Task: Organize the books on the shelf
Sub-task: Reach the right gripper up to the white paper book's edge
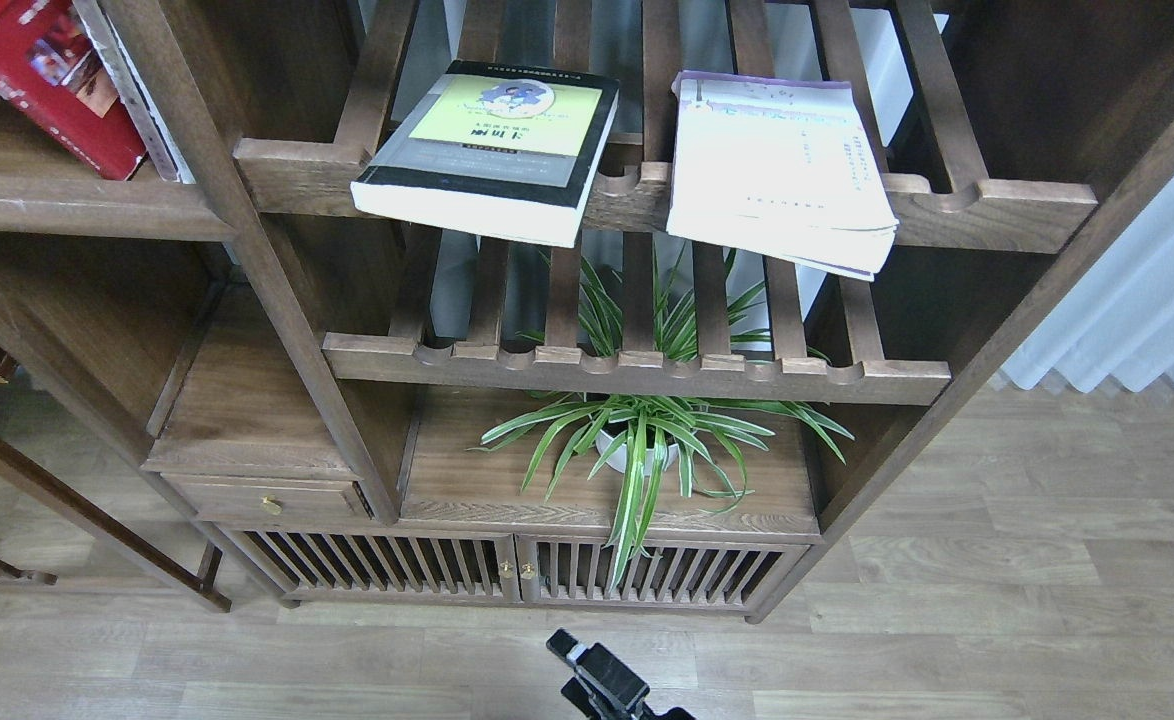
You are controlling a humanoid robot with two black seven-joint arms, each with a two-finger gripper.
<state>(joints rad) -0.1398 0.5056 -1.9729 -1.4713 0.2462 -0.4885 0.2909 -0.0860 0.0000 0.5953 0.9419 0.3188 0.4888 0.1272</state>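
Only one gripper (602,680) shows, poking up from the bottom edge at centre; it's the right one, small and dark, so you can't tell whether its fingers are spread or closed, or whether it has anything in them; nothing is seen touching it.

Everything you care about sits well above and beyond it. The thick black-bordered book (492,150) with the yellow-green panel lies flat on the upper slatted rack (987,205), up and slightly left of the gripper, its near edge overhanging the scalloped front rail; the thin white book (777,165) with the purple edge lies flat on the same rack, up and to the right, also overhanging the rail, apart from the black-bordered one. The red book (42,80) is far up-left of the gripper, leaning tilted on the solid dark-brown shelf (77,205) with the rounded front edge; a pale book or board beside it is partly hidden by the upright post.

Between gripper and books: a lower slatted rack (637,375), then a spider plant (647,440) in a white pot on the board below it; slatted cabinet doors (517,570) stand just above the gripper; wood floor (997,620) lies around it.
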